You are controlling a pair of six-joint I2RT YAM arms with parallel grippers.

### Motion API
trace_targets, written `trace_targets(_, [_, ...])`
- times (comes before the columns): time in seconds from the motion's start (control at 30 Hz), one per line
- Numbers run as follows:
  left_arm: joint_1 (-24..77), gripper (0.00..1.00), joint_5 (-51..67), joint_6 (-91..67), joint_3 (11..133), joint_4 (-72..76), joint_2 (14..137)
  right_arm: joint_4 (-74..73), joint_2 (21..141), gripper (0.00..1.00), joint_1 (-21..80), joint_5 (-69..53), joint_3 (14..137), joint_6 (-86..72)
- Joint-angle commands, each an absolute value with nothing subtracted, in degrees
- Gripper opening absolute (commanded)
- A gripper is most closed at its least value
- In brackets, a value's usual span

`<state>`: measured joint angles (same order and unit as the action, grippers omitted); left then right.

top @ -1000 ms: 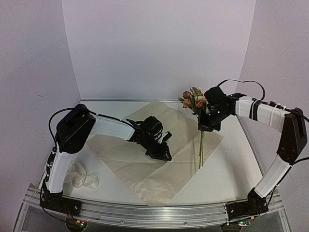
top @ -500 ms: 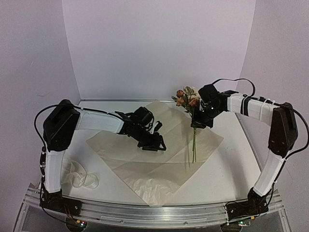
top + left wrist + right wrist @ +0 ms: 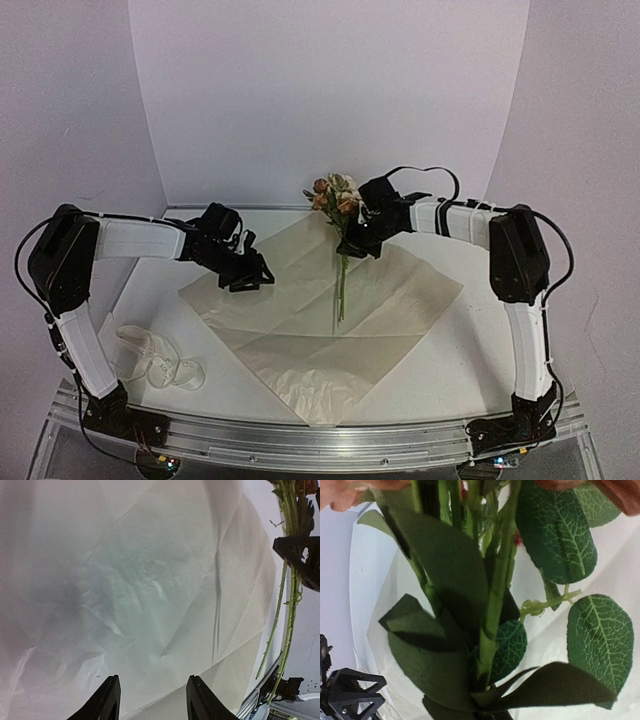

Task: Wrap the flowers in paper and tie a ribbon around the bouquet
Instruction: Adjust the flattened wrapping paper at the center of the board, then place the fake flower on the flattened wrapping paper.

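Observation:
The peach-tan paper [image 3: 330,330] lies flat as a diamond on the table. My right gripper [image 3: 352,245] is shut on the flowers [image 3: 335,192] just under the rose heads and holds them upright above the paper's far half. Their thin stems [image 3: 340,295] hang down toward the sheet. In the right wrist view, green leaves and stems [image 3: 492,615] fill the frame and hide the fingertips. My left gripper [image 3: 252,278] hovers open over the paper's far left edge, with only creased paper [image 3: 150,580] between its fingers [image 3: 107,702]. The creamy-white ribbon [image 3: 155,360] lies loose at the front left.
The table's metal front rail [image 3: 320,440] runs along the near edge. Pale walls close in the back and both sides. The left wrist view also catches the hanging stems [image 3: 287,605] and the right gripper's black body [image 3: 300,555] at its right edge.
The right arm has carried the flowers left, from the paper's right corner to above its middle. The left gripper drew back to the paper's far left edge and opened wider.

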<state>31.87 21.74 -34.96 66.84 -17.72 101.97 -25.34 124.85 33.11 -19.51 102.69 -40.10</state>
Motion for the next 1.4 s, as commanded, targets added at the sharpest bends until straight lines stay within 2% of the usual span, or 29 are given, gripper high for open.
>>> trace_targets(0.0, [29.76,0.47,22.57,-35.59,64.14,-18.3,100.2,-20.99,131.25,0.0,34.33,-22.14,111.95,-44.13])
trace_targets(0.23, [27.86,0.44,23.01,-35.63,62.7,-17.16,103.83,-20.84,139.03,0.0,35.1,-25.1,120.51,-46.63])
trace_targets(0.5, [26.54,0.43,23.62,-34.74,63.31,-18.62,107.77,-21.99,142.47,0.0,35.27,-28.51,122.1,-44.65])
trace_targets(0.6, [26.06,0.42,23.56,-34.17,63.46,-19.53,109.47,-27.45,142.61,0.0,35.49,-27.88,123.29,-40.53])
trace_targets(0.83, [25.4,0.41,23.69,-33.43,63.23,-20.12,110.8,-47.17,141.19,0.0,39.97,-14.34,128.5,-23.36])
trace_targets(1.2, [24.91,0.41,23.69,-32.92,62.44,-20.28,110.53,-45.57,143.52,0.0,42.22,6.99,130.0,-29.35])
trace_targets(1.37, [24.79,0.41,24.06,-32.89,62.01,-20.0,110.68,-42.92,143.83,0.0,43.06,12.46,131.65,-30.61])
